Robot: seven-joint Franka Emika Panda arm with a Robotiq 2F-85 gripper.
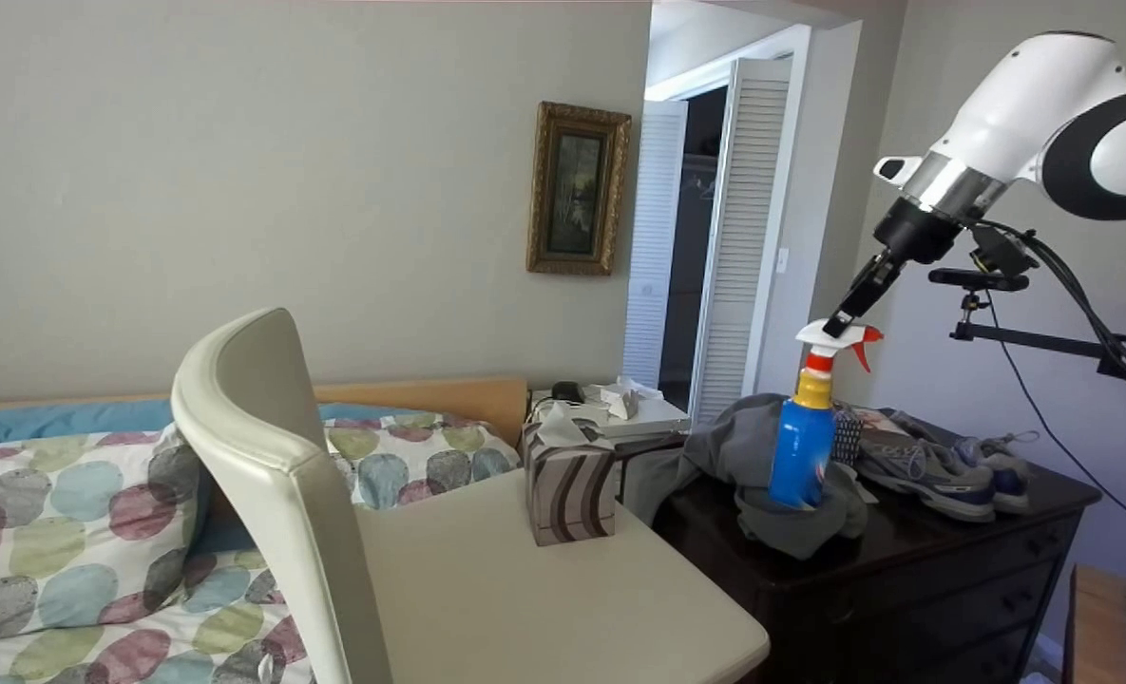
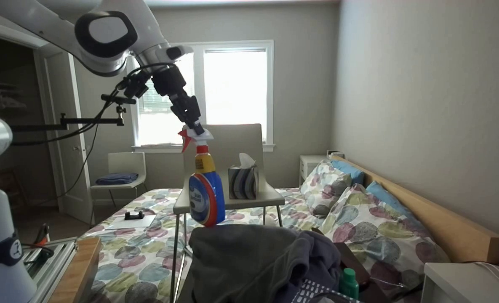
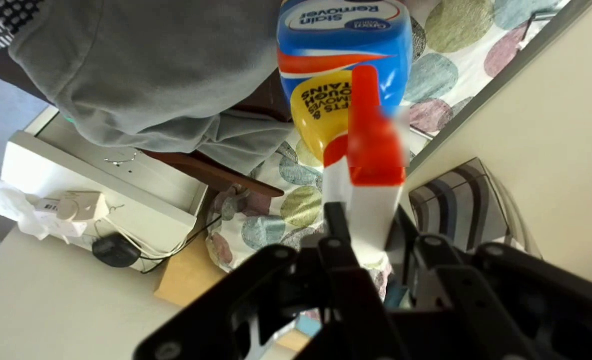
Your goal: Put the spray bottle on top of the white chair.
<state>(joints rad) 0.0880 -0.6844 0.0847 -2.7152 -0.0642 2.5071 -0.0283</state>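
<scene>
The blue spray bottle (image 1: 800,454) hangs nearly upright, slightly tilted, and also shows in an exterior view (image 2: 209,198). In the wrist view the bottle (image 3: 345,55) has its red trigger towards the camera. My gripper (image 1: 838,326) is shut on its white sprayer head, as an exterior view (image 2: 198,128) and the wrist view (image 3: 365,220) show. The bottle's base is close to a grey cloth; I cannot tell whether they touch. The cream-white chair (image 1: 563,608) has its seat beside the dresser; it also shows in an exterior view (image 2: 270,197) and in the wrist view (image 3: 540,125).
A striped tissue box (image 1: 570,494) stands on the chair seat. The grey cloth (image 2: 249,256) lies heaped on the dark dresser (image 1: 914,589), with shoes (image 1: 933,470) beside it. The curved backrest (image 1: 268,446) rises at the seat's far side from the dresser. A bed (image 2: 148,235) stands beyond.
</scene>
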